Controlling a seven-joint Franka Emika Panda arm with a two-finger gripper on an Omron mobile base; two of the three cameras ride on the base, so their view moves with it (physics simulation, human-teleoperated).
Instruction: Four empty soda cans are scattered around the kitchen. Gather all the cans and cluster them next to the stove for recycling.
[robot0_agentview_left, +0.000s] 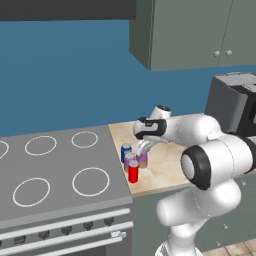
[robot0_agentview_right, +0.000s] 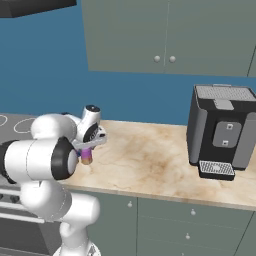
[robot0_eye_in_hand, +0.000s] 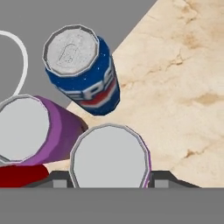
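Note:
Four soda cans stand in a tight cluster on the beige counter, right beside the stove. They are a blue can, a purple can, a red can and a second purple can. My gripper reaches down from above and is shut on that second purple can. In the hand view its silver top sits between my fingertips, with the blue can, the other purple can and a sliver of the red can close around it.
A black coffee machine stands at the right end of the counter. Grey-green wall cabinets hang above. The stove's knob row runs along its front. Open counter lies between the cans and the machine.

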